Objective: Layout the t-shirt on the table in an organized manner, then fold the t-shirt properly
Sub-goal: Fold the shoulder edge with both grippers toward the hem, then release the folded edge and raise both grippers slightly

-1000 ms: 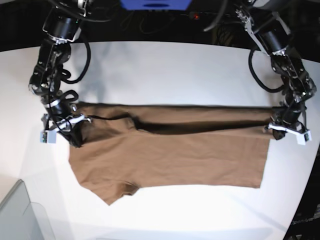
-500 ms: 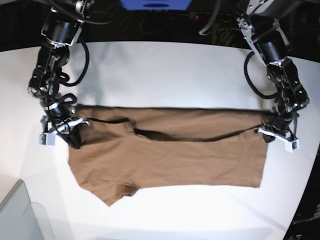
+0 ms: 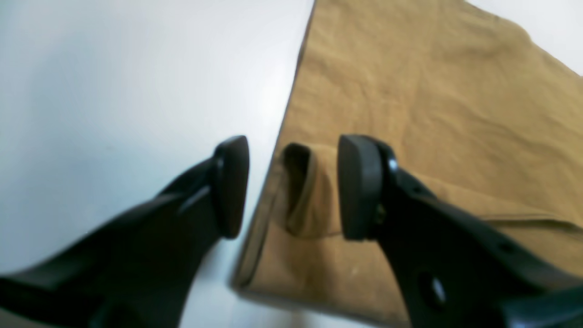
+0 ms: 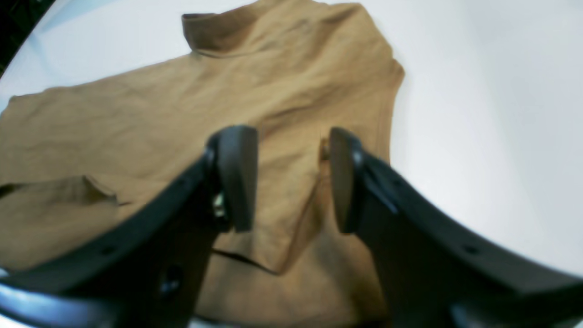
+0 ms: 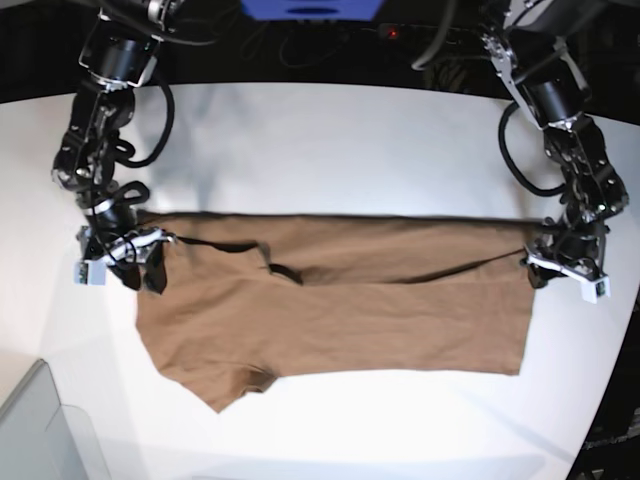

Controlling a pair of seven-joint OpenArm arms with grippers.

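Observation:
The tan-brown t-shirt (image 5: 380,310) lies on the white table (image 5: 350,150), folded lengthwise with its upper half laid over the lower. My left gripper (image 5: 553,262) is open at the shirt's right edge. In the left wrist view its jaws (image 3: 294,187) stand apart around a small raised fold at the edge of the shirt (image 3: 432,114). My right gripper (image 5: 150,262) is open at the shirt's left end. In the right wrist view it (image 4: 290,177) hovers over the shirt (image 4: 136,123) near a sleeve, gripping nothing.
A grey translucent bin corner (image 5: 40,430) sits at the front left of the base view. The table's curved edge runs close behind the left arm at the right. Bare white tabletop (image 3: 136,82) (image 4: 478,114) lies beside both grippers.
The raised upper layer of the shirt has sunk flatter onto the lower layer and its dark shadow gap has shrunk. Both grippers shifted slightly at the shirt's ends.

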